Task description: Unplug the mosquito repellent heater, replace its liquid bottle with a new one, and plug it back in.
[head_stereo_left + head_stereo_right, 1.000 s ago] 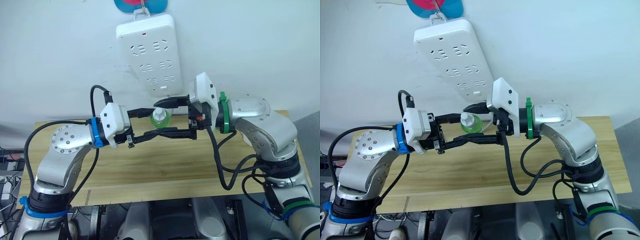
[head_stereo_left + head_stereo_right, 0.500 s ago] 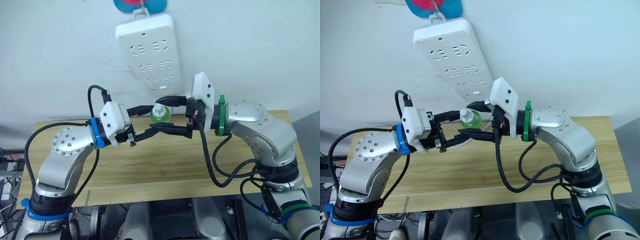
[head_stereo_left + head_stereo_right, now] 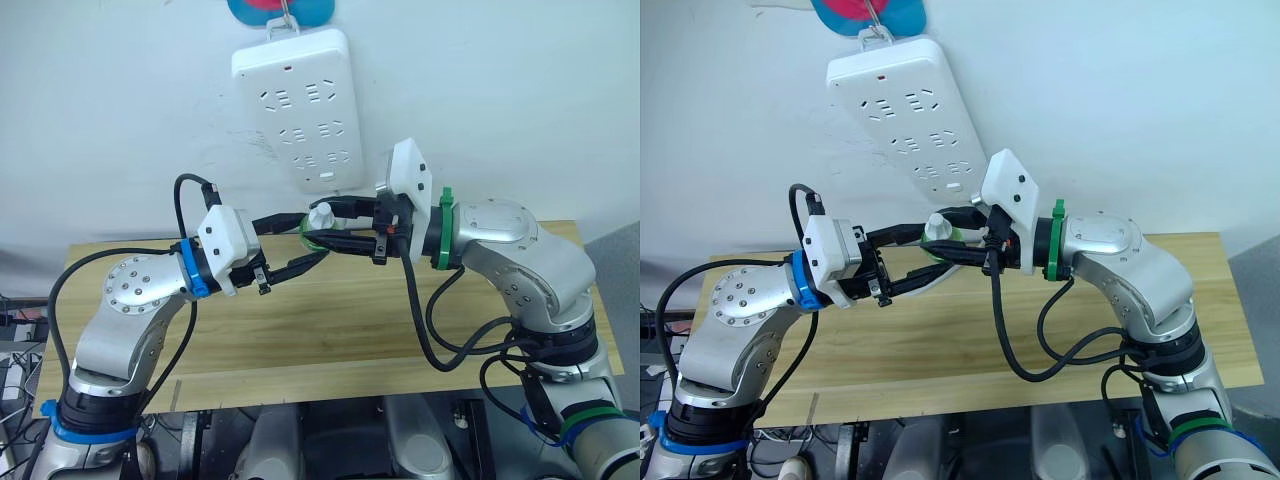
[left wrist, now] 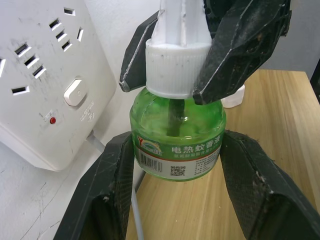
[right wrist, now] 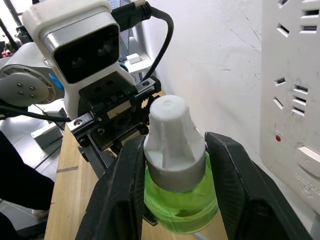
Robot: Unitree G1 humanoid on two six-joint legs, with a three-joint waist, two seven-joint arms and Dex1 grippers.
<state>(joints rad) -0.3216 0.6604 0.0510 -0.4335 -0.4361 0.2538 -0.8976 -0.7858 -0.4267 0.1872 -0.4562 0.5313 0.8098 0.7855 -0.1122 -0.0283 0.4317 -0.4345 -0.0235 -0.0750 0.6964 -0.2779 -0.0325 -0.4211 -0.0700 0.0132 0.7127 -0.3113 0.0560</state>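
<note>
I hold a green bottle [image 4: 176, 145] up in the air above the counter [image 3: 330, 330], just below the white power strip [image 3: 297, 105] on the wall. My left tool [image 4: 176, 165] is clamped on the bottle's body, one finger on each side of the label. My right tool [image 5: 175, 200] is closed on the bottle's white cap [image 5: 172, 132] and neck. A small white object [image 4: 234, 97] sits on the counter behind the bottle; I cannot tell what it is
</note>
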